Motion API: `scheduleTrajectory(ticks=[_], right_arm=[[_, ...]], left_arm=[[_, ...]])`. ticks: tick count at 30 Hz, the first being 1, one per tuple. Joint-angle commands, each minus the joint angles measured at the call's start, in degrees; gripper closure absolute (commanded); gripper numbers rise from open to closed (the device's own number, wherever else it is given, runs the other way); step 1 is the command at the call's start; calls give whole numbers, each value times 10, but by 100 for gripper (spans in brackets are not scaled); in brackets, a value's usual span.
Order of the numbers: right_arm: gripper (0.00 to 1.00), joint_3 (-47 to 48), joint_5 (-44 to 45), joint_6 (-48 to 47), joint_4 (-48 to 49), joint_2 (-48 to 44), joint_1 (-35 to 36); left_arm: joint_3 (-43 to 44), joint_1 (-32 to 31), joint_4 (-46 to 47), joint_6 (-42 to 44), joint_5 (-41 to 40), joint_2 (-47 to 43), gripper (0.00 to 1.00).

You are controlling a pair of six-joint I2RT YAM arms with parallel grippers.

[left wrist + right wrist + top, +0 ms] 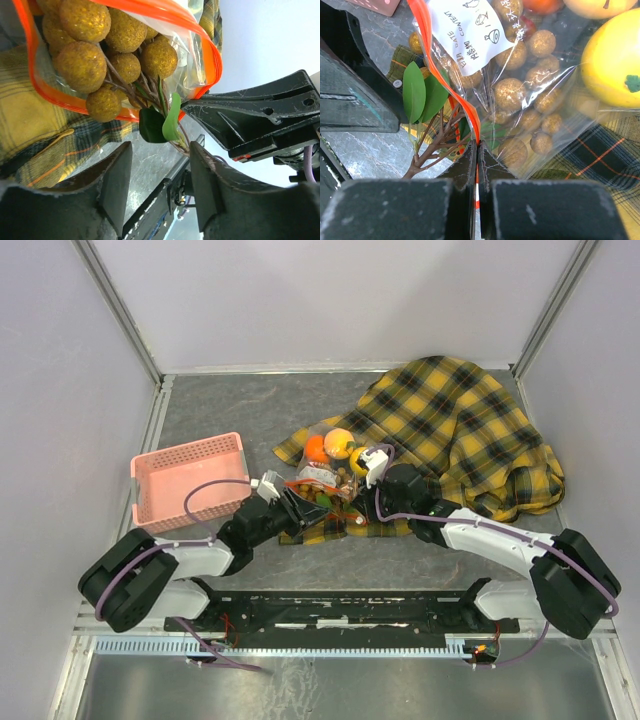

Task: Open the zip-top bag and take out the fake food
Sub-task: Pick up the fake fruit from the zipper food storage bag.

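On the counter (230,405), centre: zip-top bag (325,478), lying on the near edge of the plaid cloth (460,430), whose bulk spreads toward 2 o'clock. A pink basket (190,480) sits at 9 o'clock of the bag. The fake food (338,443): orange and yellow fruits at the bag's 12 o'clock end, grape bunch (110,50) behind the plastic, green leaves (167,120) and stem poking out of the mouth. The right pincer (477,150) is clenched on the red-orange zip strip (425,30). The left pincer (160,165) is released, fingers apart, nothing between them, the leaves just off the fingertips.
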Motion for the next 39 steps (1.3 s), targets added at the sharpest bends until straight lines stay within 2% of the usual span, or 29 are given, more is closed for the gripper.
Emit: scheduleTrajectory(ticks=[1,3,4,6,9,13,15,20,25,29,32,39], right_arm=[[98,11,-9,6,34,2,-2],[98,11,-9,6,35,3,-3],[98,11,-10,7,36,4,-3],[98,12,-11,7,37,4,-3],[98,12,-10,6,38,5,-2],[98,11,-10,7,39,7,-2],[98,11,-9,7,40,9,-2],[98,12,-9,6,39,9,-3],[98,13,-10,5,36,7,-3],[98,11,-11,5,36,6,-2],[98,12,-10,5,35,5,-3],[98,8,-11,5,38,2,-3]], left_arm=[[-21,-3,-38,40,-54,-70,40],[-33,-2,-63,55,-78,-122,33],[-43,-3,-70,57,-91,-146,25],[-68,-2,-61,48,-104,-188,2],[-97,-1,-63,11,-108,-230,1],[-71,-3,-97,-10,-62,-220,0],[-62,-14,-77,-28,-57,-203,3],[-21,-66,-68,-40,-117,-154,8],[4,-83,-16,-74,-155,-78,23],[40,-94,-14,-99,-176,-20,31],[61,-103,-3,-106,-186,17,40],[70,-114,30,-131,-207,72,44]])
